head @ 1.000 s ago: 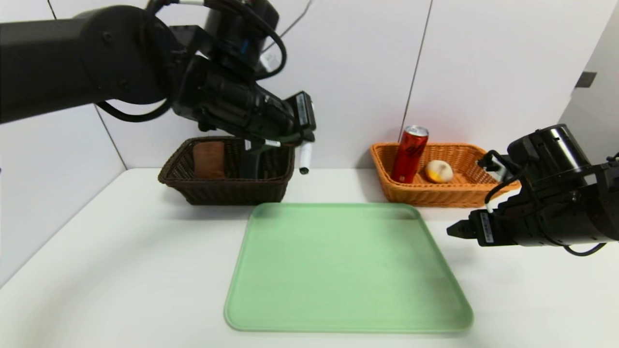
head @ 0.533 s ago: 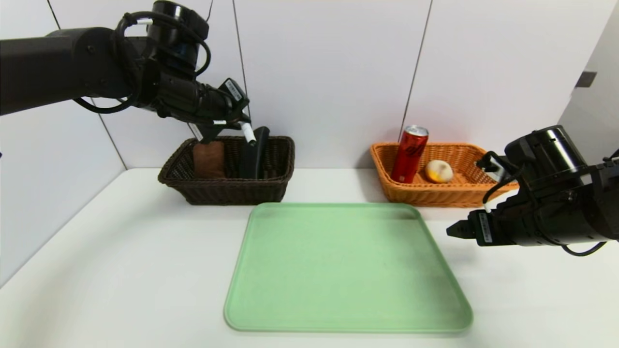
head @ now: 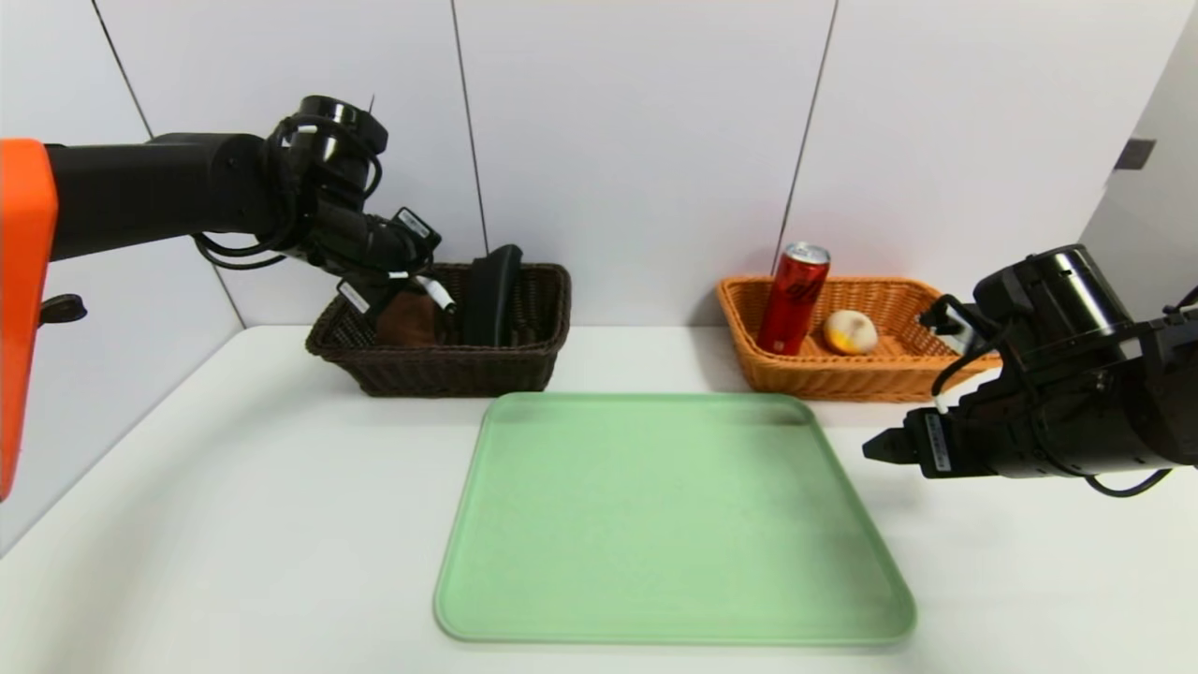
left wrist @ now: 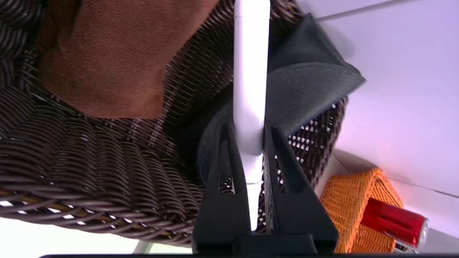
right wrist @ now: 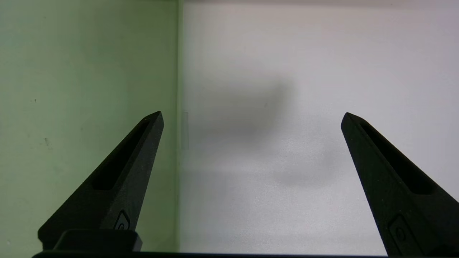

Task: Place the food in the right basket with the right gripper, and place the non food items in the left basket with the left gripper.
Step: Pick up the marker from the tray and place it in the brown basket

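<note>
My left gripper [head: 412, 285] [left wrist: 248, 125] hangs over the dark brown left basket [head: 440, 367] [left wrist: 71, 172], shut on the white marker pen [head: 436, 292] [left wrist: 249, 71]. Inside that basket lie the rolled brown towel [head: 404, 321] [left wrist: 104, 61] and the black soft case [head: 490, 295] [left wrist: 308, 82], which leans upright. The red drink can [head: 792, 298] [left wrist: 394, 222] and the pale bun [head: 850, 331] sit in the orange-tan right basket [head: 847, 374] [left wrist: 358, 211]. My right gripper [head: 875, 446] [right wrist: 252, 118] hovers open and empty above the table, just right of the green tray.
A green tray [head: 669, 515] [right wrist: 86, 107] lies in the middle of the white table [head: 234, 524], in front of both baskets. White wall panels stand close behind the baskets.
My left arm has swung left and down with the pen, from beside the dark basket's right end to over its inside. The right arm has stayed put.
</note>
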Tool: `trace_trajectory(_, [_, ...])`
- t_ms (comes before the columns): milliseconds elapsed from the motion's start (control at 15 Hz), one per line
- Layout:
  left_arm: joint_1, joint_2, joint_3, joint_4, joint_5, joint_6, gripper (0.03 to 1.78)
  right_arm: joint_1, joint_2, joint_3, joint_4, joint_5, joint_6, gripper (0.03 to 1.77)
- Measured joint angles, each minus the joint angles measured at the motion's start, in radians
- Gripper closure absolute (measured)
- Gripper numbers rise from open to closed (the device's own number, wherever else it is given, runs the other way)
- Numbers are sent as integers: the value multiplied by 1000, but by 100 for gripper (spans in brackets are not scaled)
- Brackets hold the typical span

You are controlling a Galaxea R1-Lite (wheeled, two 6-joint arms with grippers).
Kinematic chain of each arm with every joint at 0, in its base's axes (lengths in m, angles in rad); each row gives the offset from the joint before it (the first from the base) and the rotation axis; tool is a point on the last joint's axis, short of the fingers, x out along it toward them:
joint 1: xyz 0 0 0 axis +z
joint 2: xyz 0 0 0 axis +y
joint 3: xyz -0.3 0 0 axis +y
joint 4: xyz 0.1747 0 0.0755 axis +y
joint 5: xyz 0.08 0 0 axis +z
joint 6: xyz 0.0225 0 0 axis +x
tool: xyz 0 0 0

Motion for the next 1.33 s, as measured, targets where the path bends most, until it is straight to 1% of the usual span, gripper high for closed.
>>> trace_trajectory(267, [28,30,1,2,2,-20,164,2,2,0,0,0,0,9])
trace_trajectory(600, [41,55,1,3,4,-18,164,2,1,2,0,0,-1,9])
trace_trajectory(667, [41,58,1,2,4,-17,156,2,1,2,0,0,-1,9])
trace_trajectory(800, [42,61,1,1,4,-17,125,2,1,3,0,0,-1,9])
trace_trajectory(933, [43,63,1,-2,5,-17,98,2,2,3,0,0,-1,9])
trace_trajectory(1133, [41,56,0,-4,7,-13,70,2,3,2,0,0,-1,9])
trace_trajectory(1267, [40,24,-4,-17,37,11,56,2,1,-2,0,0,-2,9])
trace_trajectory(1333, [36,-1,-4,-35,58,48,51,2,-1,-6,0,0,-2,9])
